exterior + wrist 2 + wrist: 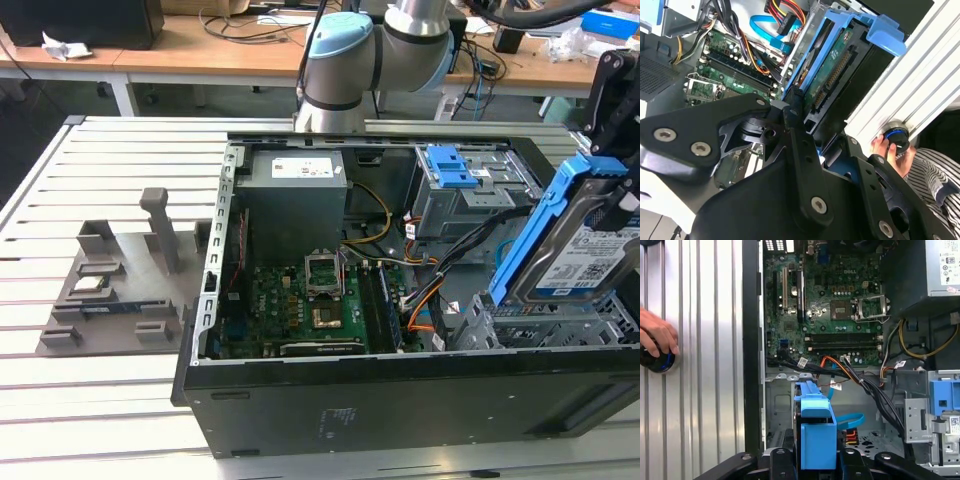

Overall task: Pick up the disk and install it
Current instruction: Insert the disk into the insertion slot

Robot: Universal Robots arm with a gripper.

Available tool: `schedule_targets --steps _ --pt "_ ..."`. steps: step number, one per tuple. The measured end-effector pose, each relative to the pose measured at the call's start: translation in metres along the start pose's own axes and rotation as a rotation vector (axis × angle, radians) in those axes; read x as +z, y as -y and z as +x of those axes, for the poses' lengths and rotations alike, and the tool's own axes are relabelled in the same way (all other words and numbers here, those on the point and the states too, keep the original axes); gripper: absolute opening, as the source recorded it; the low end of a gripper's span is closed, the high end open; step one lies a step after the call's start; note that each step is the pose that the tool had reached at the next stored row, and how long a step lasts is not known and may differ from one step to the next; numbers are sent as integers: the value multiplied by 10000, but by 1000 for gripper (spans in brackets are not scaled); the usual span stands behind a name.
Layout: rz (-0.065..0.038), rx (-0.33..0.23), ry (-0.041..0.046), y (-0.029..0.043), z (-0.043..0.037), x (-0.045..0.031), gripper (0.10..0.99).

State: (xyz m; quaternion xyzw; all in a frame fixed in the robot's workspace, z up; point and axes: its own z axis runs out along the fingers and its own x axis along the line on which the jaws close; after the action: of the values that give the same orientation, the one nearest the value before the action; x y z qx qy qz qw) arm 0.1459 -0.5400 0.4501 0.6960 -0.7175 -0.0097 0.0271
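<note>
Gripper (612,150) jaws are closed on the disk (585,255), holding it tilted above the drive cage (545,318) at the corner of the open computer case (400,400) on the exterior view's right. In both wrist views the blue bracket (815,432) sits between the black fingers (800,145), off to the side of the motherboard (832,305). A person's hand (657,335) rests on a knob (660,360) on the slatted table (110,200).

We see print on the disk (588,258) label and the power supply (292,200) sticker, none of it readable.
</note>
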Motion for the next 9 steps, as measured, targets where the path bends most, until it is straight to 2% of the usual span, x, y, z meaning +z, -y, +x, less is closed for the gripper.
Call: schedule_targets --steps 2,7,9 --pt "0 -2 1 1 -30 49 365" --pt "0 0 -3 3 -32 123 365" --pt "0 0 -1 4 -34 181 365"
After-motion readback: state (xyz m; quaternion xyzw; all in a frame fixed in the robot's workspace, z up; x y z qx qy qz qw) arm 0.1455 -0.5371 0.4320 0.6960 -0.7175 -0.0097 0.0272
